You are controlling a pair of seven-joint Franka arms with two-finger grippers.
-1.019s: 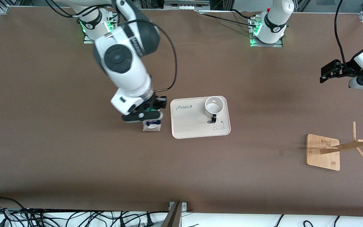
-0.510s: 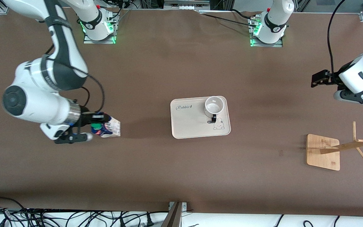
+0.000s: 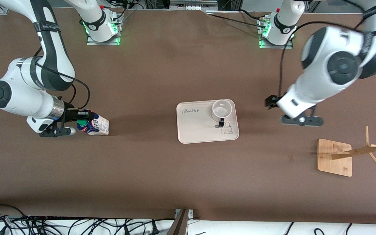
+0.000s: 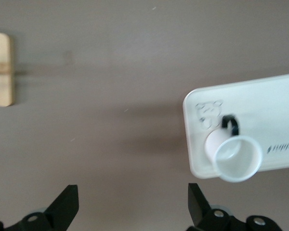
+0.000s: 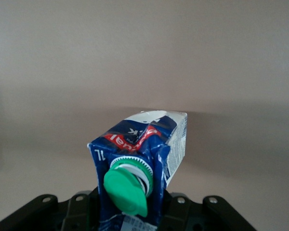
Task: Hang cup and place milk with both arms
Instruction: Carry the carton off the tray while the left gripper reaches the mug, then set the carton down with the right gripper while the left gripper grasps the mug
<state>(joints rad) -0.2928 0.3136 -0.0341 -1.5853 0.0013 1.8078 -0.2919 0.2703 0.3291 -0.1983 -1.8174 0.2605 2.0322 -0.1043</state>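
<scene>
Since a moment ago the left tool [image 3: 300, 120], spread wide, has swung toward the cup [image 3: 222, 109] at mid-frame, rigid and best pinched at its rim, while the right tool [image 3: 72, 125] grips the light milk [image 3: 94, 125] at middle left.

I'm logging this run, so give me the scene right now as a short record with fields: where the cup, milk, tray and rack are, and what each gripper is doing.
cup: upright on the tray, handle toward the front camera
tray: mid-table
milk: tilted, toward the right arm's end of the table
right gripper: shut on the milk
left gripper: open, over bare table between tray and rack
rack: wooden, at the left arm's end, nothing hung on it
</scene>
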